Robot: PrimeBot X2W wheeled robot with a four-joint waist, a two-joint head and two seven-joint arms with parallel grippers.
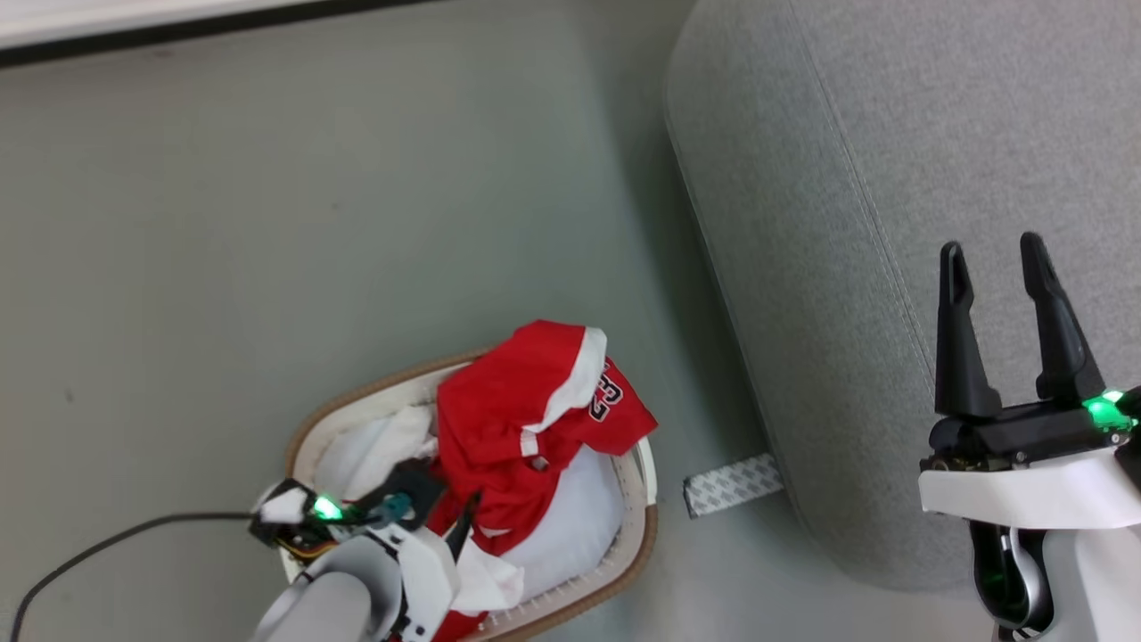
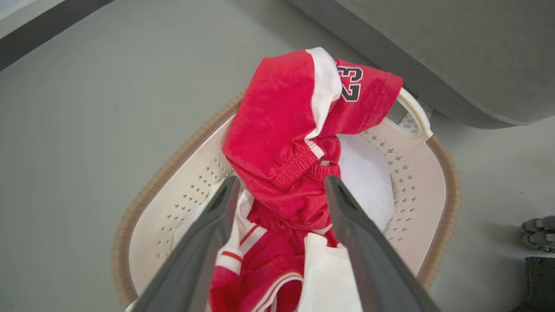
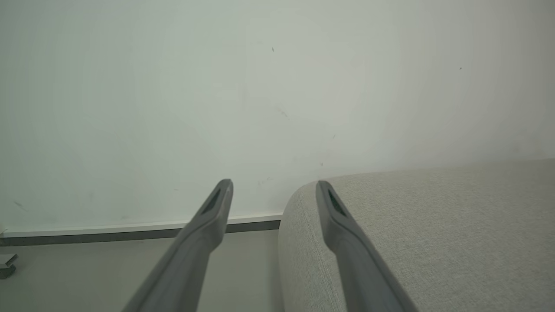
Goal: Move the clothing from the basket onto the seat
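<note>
The basket stands on the floor at the lower centre of the head view, left of the seat. Red clothing with a dark "23" is heaped over its far rim, on top of white fabric. My left gripper reaches down into the basket. In the left wrist view it is open, its fingers either side of the red clothing, inside the basket. My right gripper hangs open and empty above the seat; its wrist view shows it over the seat's corner.
A black cable hangs from my left wrist above the grey floor to the left of the basket. A patterned grey strip lies on the floor between basket and seat. A pale wall with a dark skirting stands beyond the seat.
</note>
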